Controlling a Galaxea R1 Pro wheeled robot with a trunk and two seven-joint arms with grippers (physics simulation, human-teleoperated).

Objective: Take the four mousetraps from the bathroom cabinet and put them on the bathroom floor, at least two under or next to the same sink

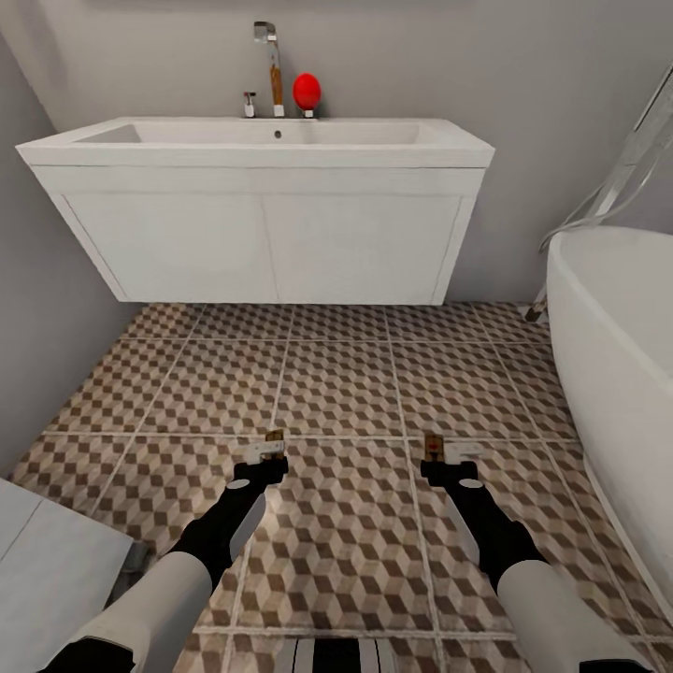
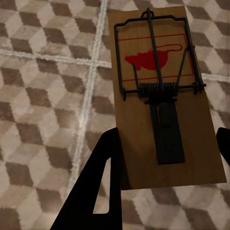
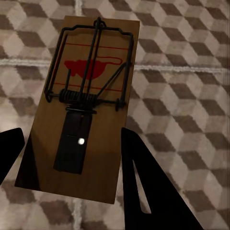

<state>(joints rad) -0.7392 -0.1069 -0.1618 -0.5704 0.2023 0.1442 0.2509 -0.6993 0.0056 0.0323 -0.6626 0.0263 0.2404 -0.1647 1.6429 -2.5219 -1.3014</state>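
Both jaws are clenched, the left gripper [image 2: 163, 184] on one mousetrap [image 2: 165, 91] and the right gripper [image 3: 72, 165] on another mousetrap [image 3: 81, 105], carried low over the bathroom floor [image 1: 336, 393] facing the sink [image 1: 262, 215], probably so they can be set near it.

Floor: you are looking down on the bathroom floor [image 1: 336, 393], large square tiles printed with brown, beige and white cubes, split by pale grout lines.
Reach: it runs under the bathroom sink [image 1: 262, 224], which hangs off the wall above the tiles.
On it, right of the sink: the white bathtub [image 1: 617, 374] stands on the tiles.
On it, near left, well in front of the sink: a white unit [image 1: 47, 561], only its corner visible to you.
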